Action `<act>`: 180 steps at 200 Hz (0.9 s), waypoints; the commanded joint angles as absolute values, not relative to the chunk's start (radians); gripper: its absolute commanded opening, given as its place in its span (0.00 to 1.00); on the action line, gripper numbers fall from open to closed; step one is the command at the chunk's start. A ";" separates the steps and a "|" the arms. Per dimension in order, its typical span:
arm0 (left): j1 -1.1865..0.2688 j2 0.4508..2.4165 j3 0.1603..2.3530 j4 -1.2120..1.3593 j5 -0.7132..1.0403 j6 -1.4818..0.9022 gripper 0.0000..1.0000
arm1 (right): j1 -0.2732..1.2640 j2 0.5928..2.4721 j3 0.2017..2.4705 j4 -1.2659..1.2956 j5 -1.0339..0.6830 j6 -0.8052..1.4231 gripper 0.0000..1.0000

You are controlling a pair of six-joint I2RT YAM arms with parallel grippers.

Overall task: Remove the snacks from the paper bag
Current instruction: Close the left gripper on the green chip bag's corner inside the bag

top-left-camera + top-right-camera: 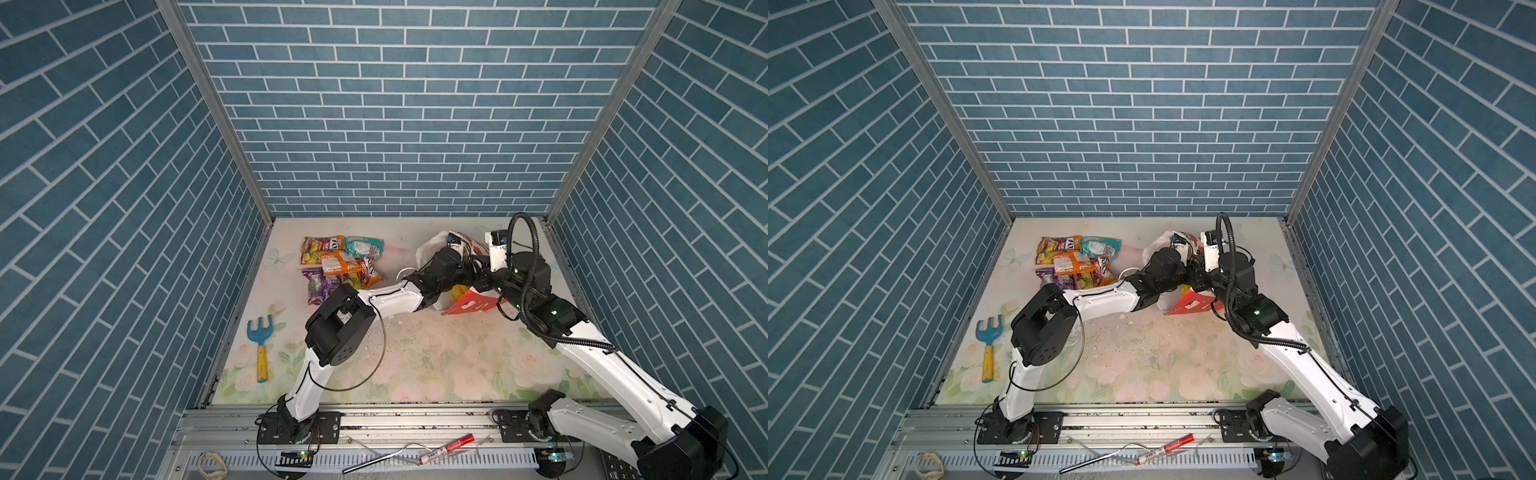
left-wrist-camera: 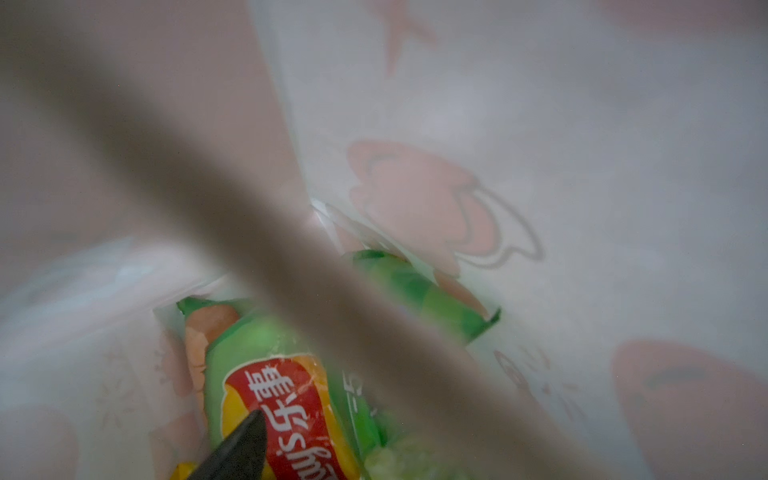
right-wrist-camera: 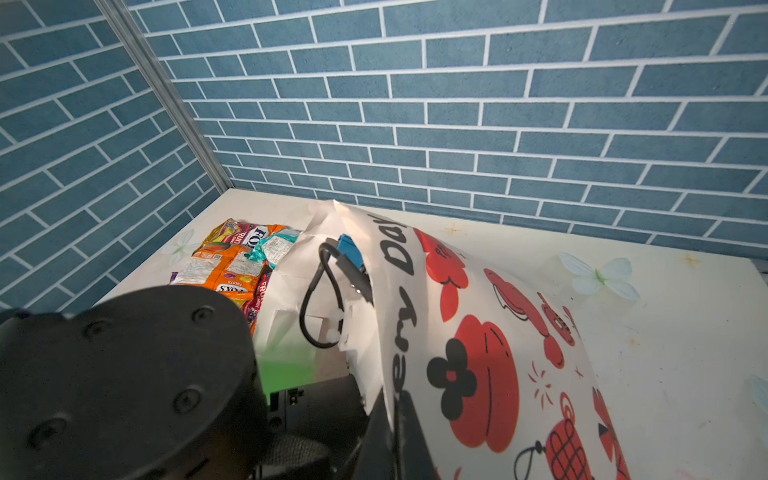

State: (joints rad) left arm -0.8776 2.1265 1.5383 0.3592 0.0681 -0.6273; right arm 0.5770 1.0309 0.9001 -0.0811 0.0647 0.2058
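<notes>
One green chip bag [image 2: 266,353] sits inside paper bag [image 1: 469,305], right of centre in both top views | likely light, crinkly, slippery, crushable: pinch its seam | left pincer [image 2: 245,444] inside, grip cannot be told | right pincer [image 3: 390,432] clenched on bag rim

The paper bag [image 3: 478,353] is white with red prints and black lettering. The chip bag [image 2: 257,340] is green with a red-and-yellow logo.

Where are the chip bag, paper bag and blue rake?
chip bag [image 2: 297,397]: left wrist view, red logo.
paper bag [image 3: 478,316]: right wrist view, printed face.
blue rake [image 1: 259,331]: in a top view, head.
</notes>
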 commanded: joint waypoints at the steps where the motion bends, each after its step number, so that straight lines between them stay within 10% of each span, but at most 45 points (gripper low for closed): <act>1: -0.833 2.195 1.565 0.232 -0.047 -0.644 0.69 | 0.599 1.003 0.881 -0.103 -0.011 0.218 0.00; 82: -0.817 2.207 1.604 0.191 -0.047 -0.609 0.00 | 0.598 0.950 0.854 -0.122 0.031 0.215 0.00; 180: -0.801 1.974 1.409 0.305 0.000 -0.593 0.00 | 0.598 0.944 0.845 -0.161 0.084 0.214 0.00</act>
